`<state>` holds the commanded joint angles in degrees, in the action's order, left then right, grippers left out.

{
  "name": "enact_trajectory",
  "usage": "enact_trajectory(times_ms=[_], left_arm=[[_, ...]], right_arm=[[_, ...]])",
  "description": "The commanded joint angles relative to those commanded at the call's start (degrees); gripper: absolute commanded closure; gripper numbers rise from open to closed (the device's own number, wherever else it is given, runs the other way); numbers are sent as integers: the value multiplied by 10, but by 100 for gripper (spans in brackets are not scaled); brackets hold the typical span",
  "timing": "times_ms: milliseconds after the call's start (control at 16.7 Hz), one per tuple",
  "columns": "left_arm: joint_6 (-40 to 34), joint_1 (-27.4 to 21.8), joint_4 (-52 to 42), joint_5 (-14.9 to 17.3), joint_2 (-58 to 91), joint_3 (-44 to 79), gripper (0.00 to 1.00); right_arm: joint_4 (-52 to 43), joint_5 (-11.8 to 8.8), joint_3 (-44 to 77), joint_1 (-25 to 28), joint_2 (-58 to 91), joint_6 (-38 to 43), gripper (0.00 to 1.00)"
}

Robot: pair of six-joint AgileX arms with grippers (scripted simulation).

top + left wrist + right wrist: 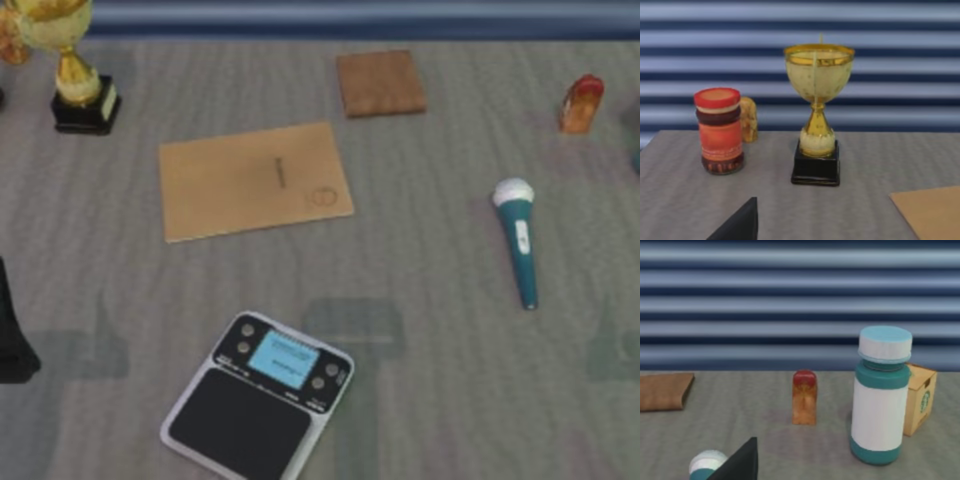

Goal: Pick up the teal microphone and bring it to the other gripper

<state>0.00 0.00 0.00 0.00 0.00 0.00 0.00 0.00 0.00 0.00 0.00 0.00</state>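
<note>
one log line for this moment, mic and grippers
teal microphone: flat on table, right side, untouched | left arm: parked at left edge | right gripper: out of top view

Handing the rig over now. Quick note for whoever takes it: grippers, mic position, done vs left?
Left arm: parked at the table's left edge; gripper state not visible.
Right gripper: out of the top view; only one finger shows in its wrist view, near the mic's head. State unclear.
Teal microphone: lying flat on the table's right side, white head toward the far edge, untouched.
Done: nothing yet.
Left: grasp the mic with the right gripper, lift, carry it toward the left gripper.
</note>
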Motion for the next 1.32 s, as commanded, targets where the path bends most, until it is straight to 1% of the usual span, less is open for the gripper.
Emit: enact_trajectory(times_ms=[240, 480, 660, 1080, 1320], left_arm=[[0, 0, 0, 0, 0, 0, 0], [0, 0, 0, 0, 0, 0, 0], [0, 0, 0, 0, 0, 0, 0], [0, 0, 0, 0, 0, 0, 0], [0, 0, 0, 0, 0, 0, 0]], right_arm=[[-11, 0, 17, 5, 17, 5, 0], [-75, 2, 117, 29, 125, 32, 0], [-150, 6, 226, 55, 270, 62, 0], [-359, 17, 510, 126, 713, 138, 0], [-462, 21, 655, 163, 919, 177, 0]])
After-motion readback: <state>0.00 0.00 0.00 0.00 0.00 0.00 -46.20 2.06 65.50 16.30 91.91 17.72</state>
